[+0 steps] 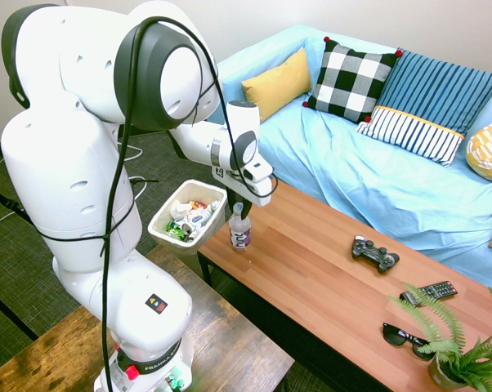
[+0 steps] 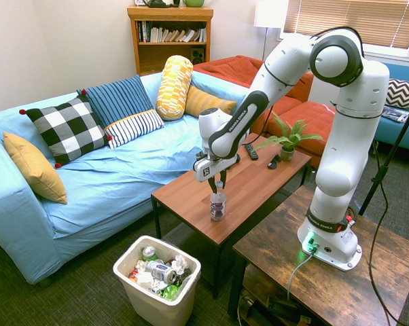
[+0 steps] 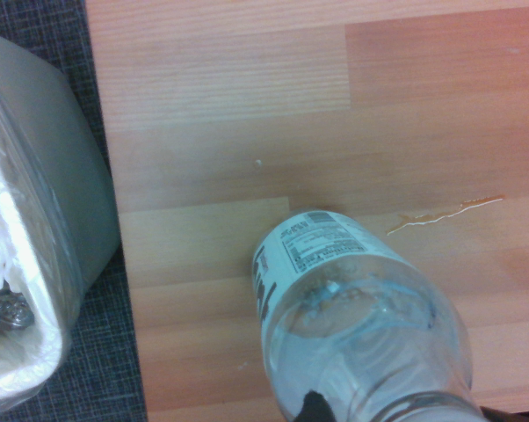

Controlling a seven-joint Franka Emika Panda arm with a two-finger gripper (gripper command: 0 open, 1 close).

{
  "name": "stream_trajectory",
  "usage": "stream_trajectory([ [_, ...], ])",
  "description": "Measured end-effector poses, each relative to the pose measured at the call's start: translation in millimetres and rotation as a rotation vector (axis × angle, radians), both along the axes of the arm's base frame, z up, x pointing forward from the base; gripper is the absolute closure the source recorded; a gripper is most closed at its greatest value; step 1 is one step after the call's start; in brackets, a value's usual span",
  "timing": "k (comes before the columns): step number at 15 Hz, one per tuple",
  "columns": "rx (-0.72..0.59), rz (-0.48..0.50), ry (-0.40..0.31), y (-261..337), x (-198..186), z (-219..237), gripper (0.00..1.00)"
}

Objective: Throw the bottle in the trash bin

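Note:
A small clear bottle (image 1: 239, 233) (image 2: 218, 206) with a purple-and-white label stands upright near the corner of the wooden coffee table (image 1: 311, 273) (image 2: 184, 193). My gripper (image 1: 239, 209) (image 2: 218, 188) points straight down over it, shut on the bottle's neck and cap. From the wrist view I look down along the bottle (image 3: 352, 316) onto the table (image 3: 247, 105). The white trash bin (image 1: 163, 211) (image 2: 147, 302) (image 3: 71, 202) sits on the floor just past that table end, filled with cans and wrappers.
Further along the table lie a game controller (image 1: 374, 252), a remote (image 1: 428, 291), sunglasses (image 1: 405, 336) and a potted fern (image 1: 458, 351) (image 2: 286, 139). A blue sofa (image 1: 352, 171) with cushions runs along the table's far side.

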State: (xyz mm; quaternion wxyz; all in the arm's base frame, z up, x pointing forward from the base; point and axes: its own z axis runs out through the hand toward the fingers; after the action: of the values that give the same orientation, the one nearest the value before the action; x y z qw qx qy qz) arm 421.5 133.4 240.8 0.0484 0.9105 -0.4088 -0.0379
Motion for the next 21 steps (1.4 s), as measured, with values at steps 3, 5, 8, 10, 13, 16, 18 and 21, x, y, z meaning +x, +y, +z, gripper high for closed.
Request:
stream_trajectory([
  [3,0.004,0.002,-0.01,2,3,4,1.0],
  [5,0.006,0.023,-0.037,13,10,19,1.0],
  [8,-0.025,0.117,-0.124,76,17,64,1.0],
  [10,-0.043,0.193,-0.192,140,13,76,1.0],
  [13,-0.065,0.291,-0.236,229,8,50,1.0],
  [16,-0.081,0.338,-0.272,284,13,-4,1.0],
  [18,-0.082,0.353,-0.323,303,16,-41,1.0],
  [21,-0.089,0.354,-0.395,322,11,-88,1.0],
])
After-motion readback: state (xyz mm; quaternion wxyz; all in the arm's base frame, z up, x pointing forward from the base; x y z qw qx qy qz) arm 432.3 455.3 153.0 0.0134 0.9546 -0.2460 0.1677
